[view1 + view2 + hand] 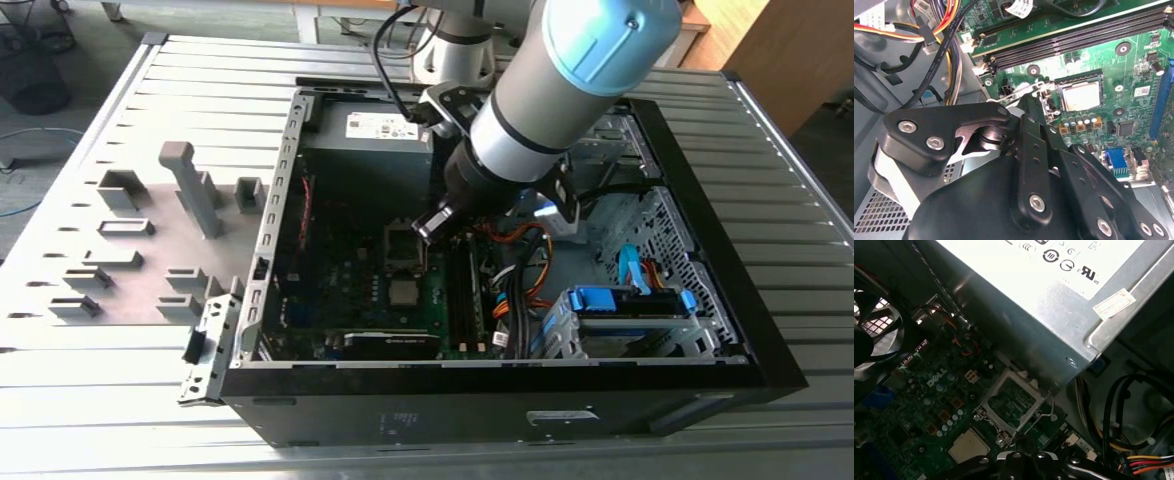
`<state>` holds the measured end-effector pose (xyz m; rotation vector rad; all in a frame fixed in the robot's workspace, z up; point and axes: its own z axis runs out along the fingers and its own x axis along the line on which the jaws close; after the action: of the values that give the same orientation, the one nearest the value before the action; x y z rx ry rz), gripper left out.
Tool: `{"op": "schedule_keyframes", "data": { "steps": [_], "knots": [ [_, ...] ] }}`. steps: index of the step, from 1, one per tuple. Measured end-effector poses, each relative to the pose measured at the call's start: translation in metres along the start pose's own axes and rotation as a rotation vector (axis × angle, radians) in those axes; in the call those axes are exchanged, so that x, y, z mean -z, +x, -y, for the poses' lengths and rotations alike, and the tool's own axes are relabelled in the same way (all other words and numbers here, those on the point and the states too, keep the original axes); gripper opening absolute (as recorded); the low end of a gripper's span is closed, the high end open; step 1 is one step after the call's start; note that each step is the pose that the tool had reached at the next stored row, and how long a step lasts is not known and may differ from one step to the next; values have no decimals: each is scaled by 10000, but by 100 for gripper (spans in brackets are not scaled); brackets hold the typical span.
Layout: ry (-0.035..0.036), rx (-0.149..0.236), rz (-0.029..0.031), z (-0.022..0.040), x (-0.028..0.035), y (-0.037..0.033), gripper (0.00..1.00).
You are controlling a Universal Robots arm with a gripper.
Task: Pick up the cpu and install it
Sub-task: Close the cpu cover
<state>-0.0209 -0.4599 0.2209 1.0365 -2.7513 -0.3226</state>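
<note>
- Exterior view: a ribbed metal desk [134, 400] carries an open black computer case [400, 425] lying on its side, near the desk's front edge.
- A flat grey holder plate [127, 250] with upright plastic frames lies beside the case, toward the exterior view's left edge of the desk.
- Beyond the desk's far edge are wooden furniture [774, 50] and a dark wire basket [34, 60] on the floor.
- The cpu [1081, 96] sits in its socket on the green motherboard [1134, 65], its silver top exposed.
- The claw [1029, 107] hangs just beside the socket; it is closed.
</note>
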Motion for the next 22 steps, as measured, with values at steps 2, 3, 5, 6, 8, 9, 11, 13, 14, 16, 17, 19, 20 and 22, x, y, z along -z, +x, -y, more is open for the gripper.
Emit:
{"op": "schedule_keyframes", "data": {
  "steps": [2, 3, 5, 6, 8, 9, 11, 13, 14, 16, 17, 19, 20, 22],
  "knots": [
    [14, -6, -11, 4, -9, -2, 11],
    [23, -8, -20, 7, -18, -9, 11],
    [33, -12, -29, 12, -40, -33, 11],
    [36, -13, -31, 13, -50, -50, 11],
    [40, -16, -34, -9, -77, -96, 11],
    [40, -15, -32, -32, -92, -122, 11],
    [40, -14, -34, -73, -115, -164, 11],
    [39, -13, -32, -85, -126, -179, 11],
    [39, -12, -33, -85, -129, -181, 11],
    [40, -15, -34, -91, -142, -188, 11],
    [41, -16, -35, -97, -149, -195, 11],
    [40, -14, -34, -114, -163, -211, 11],
    [40, -15, -34, -123, -169, -217, 11],
    [40, -14, -34, -138, -186, -228, 11]
  ]
}}
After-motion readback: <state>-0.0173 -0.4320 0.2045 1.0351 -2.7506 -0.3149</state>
